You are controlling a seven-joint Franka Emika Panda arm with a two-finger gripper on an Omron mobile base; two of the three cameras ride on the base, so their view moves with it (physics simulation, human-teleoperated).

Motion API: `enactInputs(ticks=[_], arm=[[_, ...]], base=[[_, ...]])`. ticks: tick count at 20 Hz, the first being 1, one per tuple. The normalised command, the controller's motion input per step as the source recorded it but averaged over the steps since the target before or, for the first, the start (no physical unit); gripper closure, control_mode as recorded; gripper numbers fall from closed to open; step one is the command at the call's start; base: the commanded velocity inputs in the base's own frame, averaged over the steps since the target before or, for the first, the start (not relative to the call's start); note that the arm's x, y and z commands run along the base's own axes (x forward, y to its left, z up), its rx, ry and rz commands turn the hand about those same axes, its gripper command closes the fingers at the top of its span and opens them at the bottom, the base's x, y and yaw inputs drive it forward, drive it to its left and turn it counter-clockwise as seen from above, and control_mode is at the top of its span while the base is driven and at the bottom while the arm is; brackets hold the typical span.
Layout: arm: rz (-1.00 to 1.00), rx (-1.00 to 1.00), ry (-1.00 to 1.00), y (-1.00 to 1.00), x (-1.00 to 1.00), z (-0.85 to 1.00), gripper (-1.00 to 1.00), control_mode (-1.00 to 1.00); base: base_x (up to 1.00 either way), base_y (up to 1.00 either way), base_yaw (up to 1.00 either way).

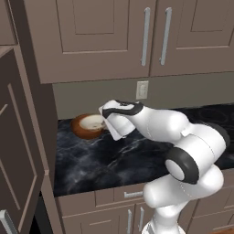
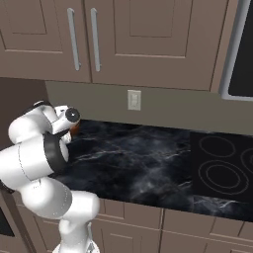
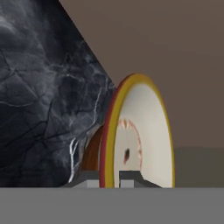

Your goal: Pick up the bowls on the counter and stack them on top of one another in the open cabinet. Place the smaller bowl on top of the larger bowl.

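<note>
The smaller bowl, brown outside and cream-white inside, is at the back left of the black marble counter. My gripper reaches it from the right. In the hand view the bowl stands edge-on, and my gripper is shut on its red-yellow rim, with one fingertip outside and the other inside. Whether the bowl rests on the counter or is lifted I cannot tell. In the right base view a sliver of the bowl shows behind my arm. The larger bowl and the open cabinet's compartment are out of view.
A tall taupe door stands at the far left. Panelled wall cabinets with silver bar handles hang over the counter. A wall socket sits behind it. A black cooktop lies to the right.
</note>
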Motion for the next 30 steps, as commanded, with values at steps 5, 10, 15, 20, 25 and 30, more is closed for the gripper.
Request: enactInputs(ticks=[5, 10, 15, 20, 25, 30], arm=[[0.0, -0.03, -0.02, 0.0, 0.13, -0.13, 1.0, -1.0], [0.0, -0.03, -0.01, 0.04, 0.15, -0.11, 1.0, -1.0], [0.0, -0.03, -0.02, 0.1, 0.2, -0.11, 1.0, -1.0], [0.0, -0.04, -0.04, 0.15, 0.14, -0.11, 1.0, -1.0], [0.0, -0.03, -0.04, 0.1, 0.08, -0.09, 1.0, -1.0], [0.0, -0.02, -0.06, 0.05, 0.14, -0.12, 1.0, -1.0]], base=[[0.0, 0.0, 0.0], [0.0, 0.0, 0.0], [0.0, 0.0, 0.0], [0.0, 0.0, 0.0], [0.0, 0.0, 0.0], [0.0, 0.0, 0.0]])
